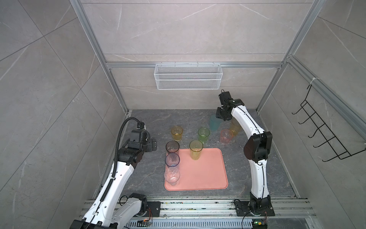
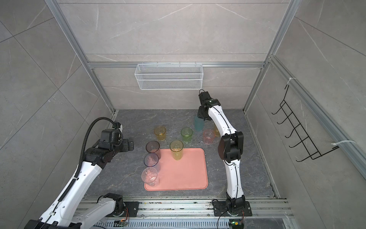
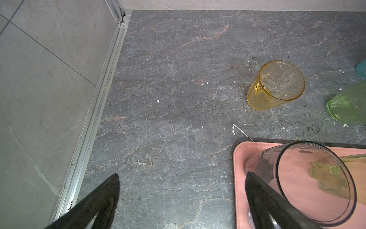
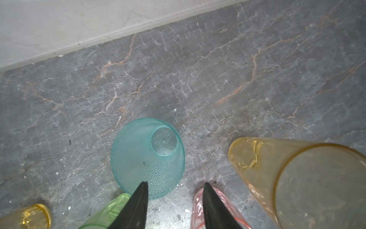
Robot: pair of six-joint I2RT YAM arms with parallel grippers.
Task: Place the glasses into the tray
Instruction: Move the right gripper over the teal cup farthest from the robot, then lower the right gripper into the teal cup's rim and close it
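The salmon-pink tray (image 1: 206,174) holds a smoky grey glass (image 1: 172,147), a blue glass (image 1: 172,160), a clear glass (image 1: 172,176) and a yellow-green glass (image 1: 196,149). Behind it on the floor stand an amber glass (image 1: 176,133), a green glass (image 1: 203,134), a pink glass (image 1: 225,136), an orange glass (image 1: 235,126) and a teal glass (image 1: 214,123), which looks blurred. My right gripper (image 4: 175,182) hangs open just above the teal glass (image 4: 146,156), nothing between its fingers. My left gripper (image 3: 182,174) is wide open left of the tray (image 3: 239,168), beside the smoky glass (image 3: 309,178).
A white wire mesh basket (image 1: 187,76) hangs on the back wall. A black hook rack (image 1: 324,126) is on the right wall. Aluminium frame posts stand at the floor's back corners. In the right wrist view the orange glass (image 4: 297,178) stands close beside the fingers.
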